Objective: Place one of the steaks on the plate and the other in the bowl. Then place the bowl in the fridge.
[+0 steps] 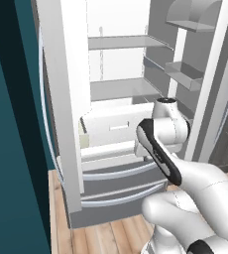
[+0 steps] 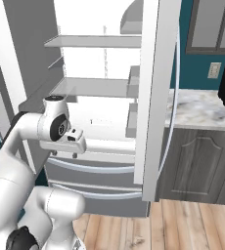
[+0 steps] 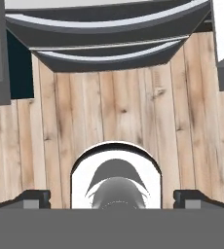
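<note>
Now | tall grey French-door fridge (image 1: 111,94) stands open, white shelves seemingly bare | pincer (image 3: 112,199) wide, holding nothing, over wooden floor (image 3: 119,116) | step: probably fetching steaks; next: locate them

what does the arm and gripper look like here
The arm is glossy white with rounded, bulbous links. A long black band runs along one link, and dark joints show near the base. The white hand block is boxy, with a small dark mark on its face. The gripper has two small dark finger tips. No loose cables show.
</note>
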Tool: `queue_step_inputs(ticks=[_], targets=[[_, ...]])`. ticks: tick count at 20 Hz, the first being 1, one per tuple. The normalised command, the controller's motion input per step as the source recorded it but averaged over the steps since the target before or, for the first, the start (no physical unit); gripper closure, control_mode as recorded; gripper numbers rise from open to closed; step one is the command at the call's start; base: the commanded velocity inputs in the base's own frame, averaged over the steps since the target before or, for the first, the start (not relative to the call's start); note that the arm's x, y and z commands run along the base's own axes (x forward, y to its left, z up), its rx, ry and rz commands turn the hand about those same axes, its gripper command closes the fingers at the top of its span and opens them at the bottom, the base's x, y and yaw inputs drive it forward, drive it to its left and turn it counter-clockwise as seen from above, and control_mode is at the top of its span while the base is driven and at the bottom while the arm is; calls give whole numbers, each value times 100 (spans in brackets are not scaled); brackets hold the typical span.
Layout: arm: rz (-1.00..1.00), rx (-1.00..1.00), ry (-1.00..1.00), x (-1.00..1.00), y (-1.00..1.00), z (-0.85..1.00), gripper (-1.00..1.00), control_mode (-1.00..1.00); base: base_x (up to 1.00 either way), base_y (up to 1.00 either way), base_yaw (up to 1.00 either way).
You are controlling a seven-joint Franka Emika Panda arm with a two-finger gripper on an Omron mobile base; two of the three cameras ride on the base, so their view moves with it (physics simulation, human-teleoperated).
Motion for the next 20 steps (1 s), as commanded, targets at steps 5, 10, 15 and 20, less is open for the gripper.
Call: queue_step_inputs(ticks=[5,10,15,20], targets=[[-7,0,0,-6,0,-47,-100,-100,0,0,0],[0,0,0,0,0,0,-100,-100,0,0,0],[0,0,0,0,0,0,-100,-100,0,0,0],[-2,0,0,-5,4,0,-100,100,-23,8,-17]])
